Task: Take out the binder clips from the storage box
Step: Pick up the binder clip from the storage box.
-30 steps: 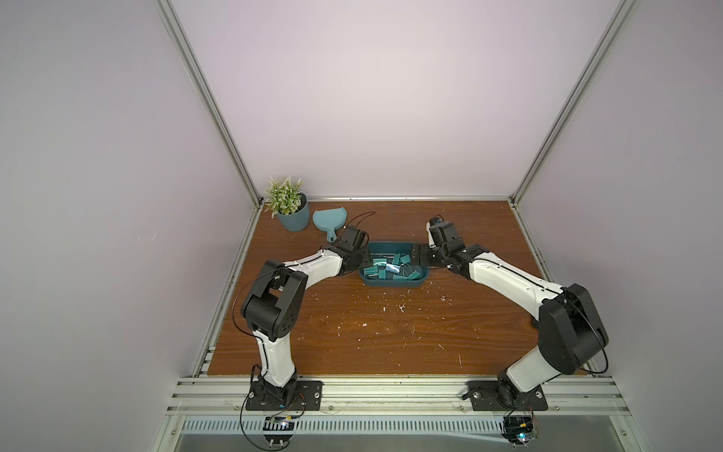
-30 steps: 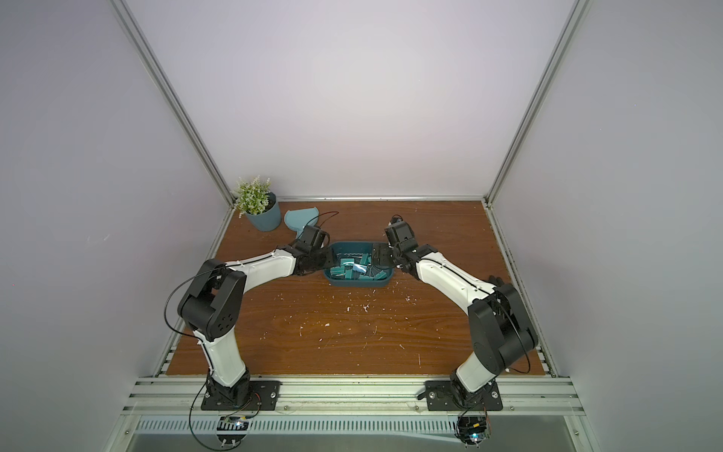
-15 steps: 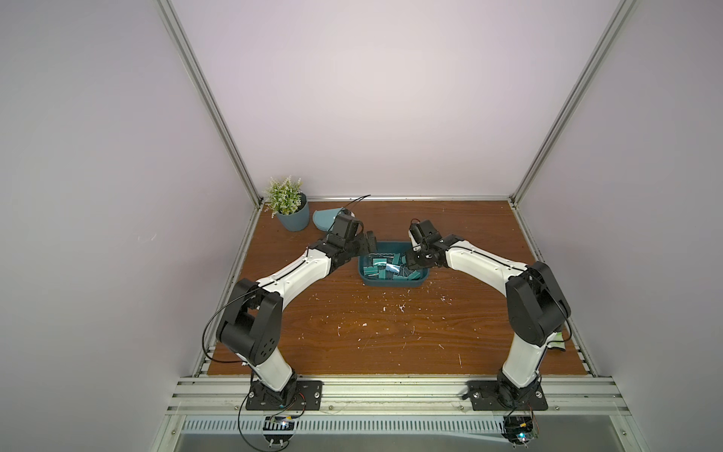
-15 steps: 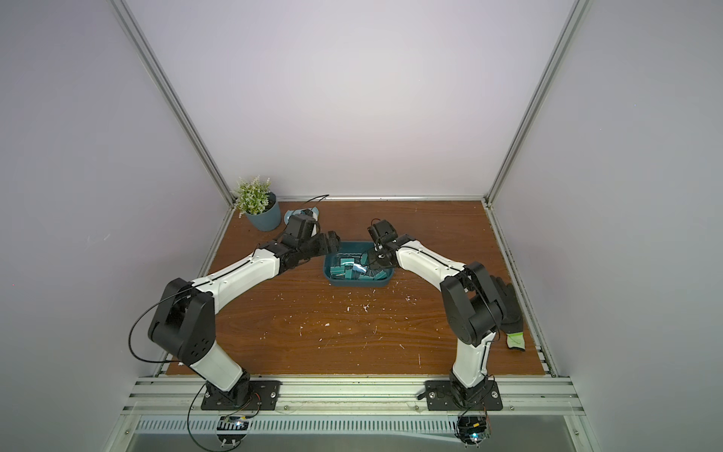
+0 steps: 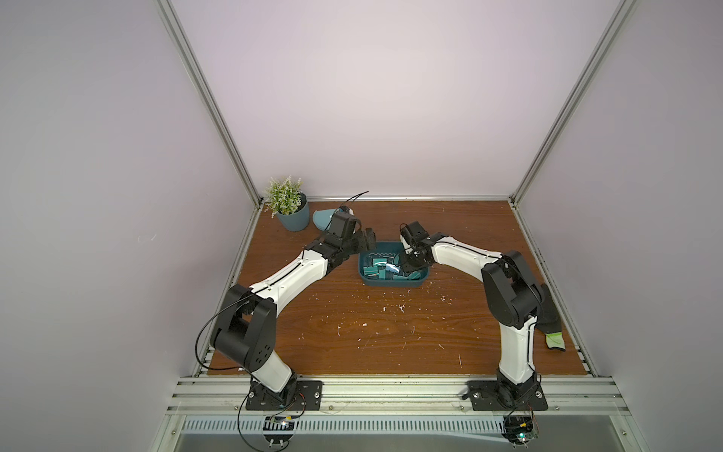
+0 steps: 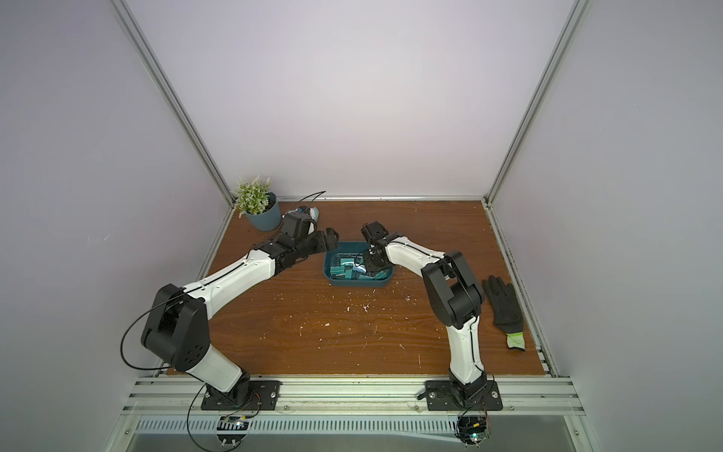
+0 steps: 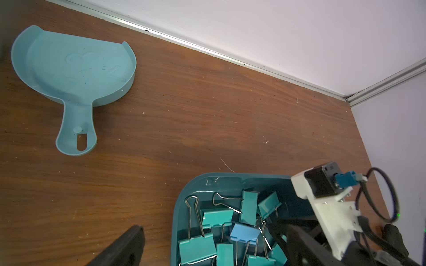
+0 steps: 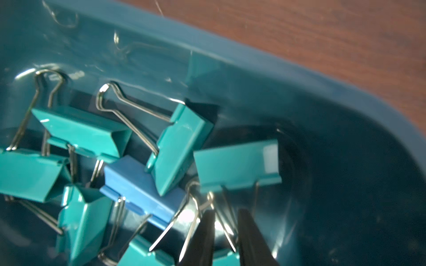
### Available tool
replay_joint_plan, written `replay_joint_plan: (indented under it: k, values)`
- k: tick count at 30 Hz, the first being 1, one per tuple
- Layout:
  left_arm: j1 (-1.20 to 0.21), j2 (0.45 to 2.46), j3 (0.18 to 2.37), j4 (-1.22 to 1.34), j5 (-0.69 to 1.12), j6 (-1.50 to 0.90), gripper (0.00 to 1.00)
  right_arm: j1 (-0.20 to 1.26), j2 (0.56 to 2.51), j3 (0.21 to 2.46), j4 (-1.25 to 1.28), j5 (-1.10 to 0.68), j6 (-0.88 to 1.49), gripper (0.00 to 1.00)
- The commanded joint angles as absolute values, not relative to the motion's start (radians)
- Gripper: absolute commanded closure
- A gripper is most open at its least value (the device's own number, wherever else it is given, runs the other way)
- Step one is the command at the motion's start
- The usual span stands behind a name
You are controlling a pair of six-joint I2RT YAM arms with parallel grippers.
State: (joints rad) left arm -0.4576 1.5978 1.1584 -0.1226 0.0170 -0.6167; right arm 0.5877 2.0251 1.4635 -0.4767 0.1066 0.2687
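Observation:
The dark teal storage box [image 5: 391,283] [image 6: 358,282] sits mid-table and holds several teal binder clips [image 7: 198,248] plus a light blue one [image 7: 244,233] [image 8: 138,191]. My right gripper [image 5: 407,266] [image 8: 226,230] reaches down into the box's right end. Its fingers [image 8: 205,232] are drawn close together around the wire handle of a teal clip [image 8: 237,161]. My left gripper [image 5: 369,242] [image 7: 214,228] hovers open above the box's left rim, touching nothing.
A potted plant [image 5: 292,219] and a light-teal dustpan [image 7: 73,69] stand at the back left. By the right edge lies a black glove [image 6: 504,309]. White specks litter the brown tabletop [image 5: 391,332]. Walls close in the back and both sides.
The left gripper has lifted off the box's left end and opened wide. The right gripper has swung over the box, dipped in and partly closed its jaws around a clip handle.

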Motion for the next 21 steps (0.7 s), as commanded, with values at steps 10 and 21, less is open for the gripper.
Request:
replay_joint_plan:
  k: [10,21]
  values:
    - [-0.437,1.554,1.140,-0.112,0.006,-0.597,0.00,0.592,2.047,1.506,-0.494,0.137,0.226,0.90]
    - [-0.425,1.467,1.143,-0.137,-0.034,-0.608,0.00,0.611,1.938,1.543,-0.536,0.161,0.232,1.00]
